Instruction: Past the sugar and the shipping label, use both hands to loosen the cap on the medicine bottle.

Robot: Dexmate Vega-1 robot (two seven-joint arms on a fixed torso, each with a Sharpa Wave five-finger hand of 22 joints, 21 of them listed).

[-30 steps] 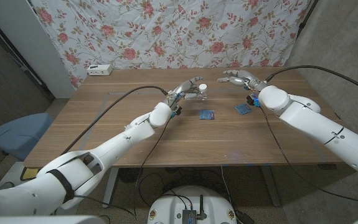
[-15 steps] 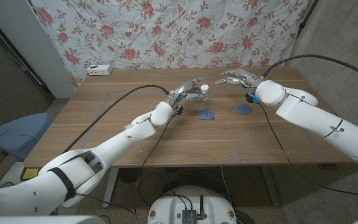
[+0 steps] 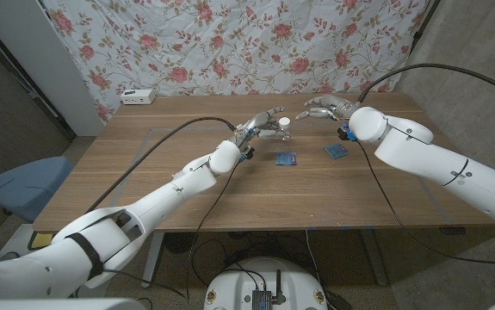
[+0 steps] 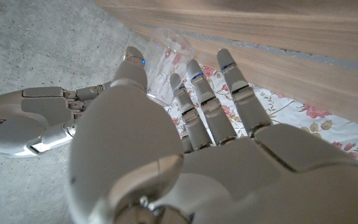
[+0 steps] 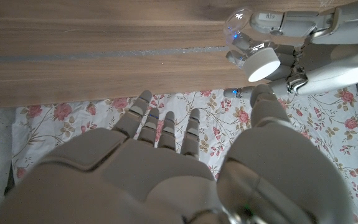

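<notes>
The medicine bottle (image 3: 282, 128), small and clear with a white cap (image 3: 285, 122), is at the far middle of the table. My left hand (image 3: 261, 127) holds it between thumb and fingers. In the left wrist view the clear bottle (image 4: 164, 51) shows past the fingertips of that hand (image 4: 166, 143). My right hand (image 3: 325, 107) hovers just to the bottle's right, fingers spread, holding nothing. In the right wrist view the cap (image 5: 263, 64) sits beyond the thumb of my right hand (image 5: 166, 162), with my left hand's fingers (image 5: 272, 22) around the bottle.
Two small blue packets lie on the wood nearer me: one (image 3: 287, 158) below the bottle, another (image 3: 336, 151) under my right forearm. A white device (image 3: 138, 96) sits at the far left edge. A floral cloth hangs behind the table.
My right hand has slid a little to the left, closer to the bottle's cap. The left hand keeps its hold, with the bottle shifted slightly right.
</notes>
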